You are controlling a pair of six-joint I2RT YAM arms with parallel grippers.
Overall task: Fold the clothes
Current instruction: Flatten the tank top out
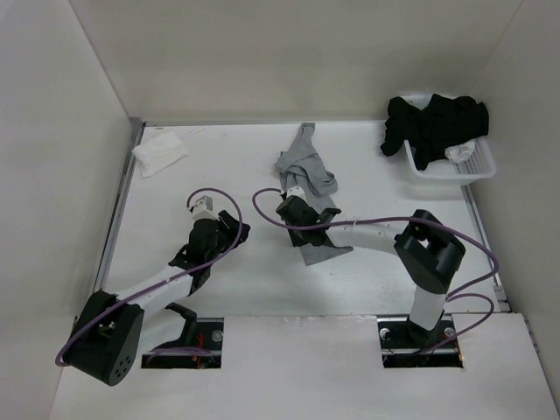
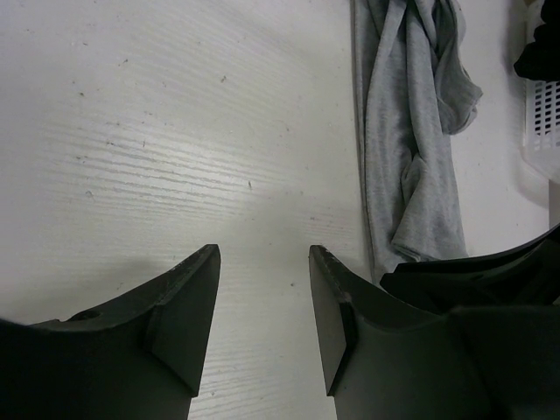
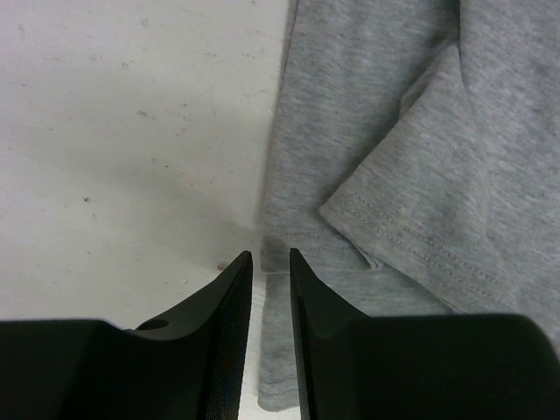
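The grey garment (image 1: 306,166) lies a little right of centre in the overhead frame, running as a long crumpled strip from the far edge of the white table (image 1: 236,157) down towards the arms. Its upper part is bunched and twisted, and its lower end shows flat beneath the right arm. In the left wrist view we see it (image 2: 411,131) as a narrow, folded strip along the upper right of the frame. In the right wrist view it (image 3: 420,131) fills the right half, with a stitched hem crossing the middle.

The right gripper (image 1: 294,191) is over the lower part of the garment. Up close, the right gripper (image 3: 271,255) has its jaws only narrowly parted, right above the garment's left edge. We see nothing pinched between them.

The left gripper (image 1: 201,206) is left of centre, well apart from the garment. Its wrist view shows the left gripper (image 2: 262,249) with jaws wide apart over bare table, holding nothing.

Further out, a white basket (image 1: 479,168) sits in the upper right corner of the table with black garments (image 1: 437,122) heaped in it and spilling over its rim. A small white cloth (image 1: 159,154) lies crumpled in the upper left corner.
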